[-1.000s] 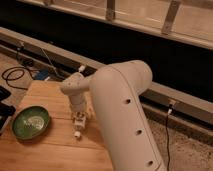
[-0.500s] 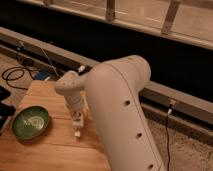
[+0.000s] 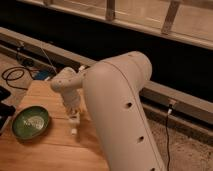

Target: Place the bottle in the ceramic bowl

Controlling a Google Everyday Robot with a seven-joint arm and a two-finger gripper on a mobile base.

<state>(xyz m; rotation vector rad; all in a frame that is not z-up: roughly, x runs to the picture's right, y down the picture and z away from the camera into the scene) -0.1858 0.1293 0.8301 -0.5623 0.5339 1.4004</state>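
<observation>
Nearest the camera: my arm's big white link (image 3: pixel 120 110) fills the lower middle and right and hides the right part of the wooden table (image 3: pixel 45 155).

Past it my wrist bends down and left. The gripper (image 3: pixel 74 122) points straight down over the table, just left of that link.

Claw state: fingers together, clamped on the bottle (image 3: pixel 74 131). It's a small whitish piece sticking out below the tips, at or just above the wood; can't tell if it touches. It blends with the fingers, so I can't make out neck or cap.

The ceramic bowl (image 3: pixel 22 127) is to the left of the gripper, near it but apart. It's green with a darker rim and a pale patch in the centre, flat on the table, with nothing in it. Bottle is outside the bowl, off its right side.

Black object (image 3: pixel 4 112) at the left edge, cut off by the frame, can't identify.

Beyond the table: speckled floor, a dark cable loop (image 3: pixel 14 75) far left and something blue (image 3: pixel 44 75) beside it. A thin cable (image 3: pixel 167 135) runs down on the right.

Farther back: a long pale rail (image 3: pixel 185 100) runs across, with a dark band behind it. At the top, a lit window frame (image 3: pixel 170 17) with upright posts.
</observation>
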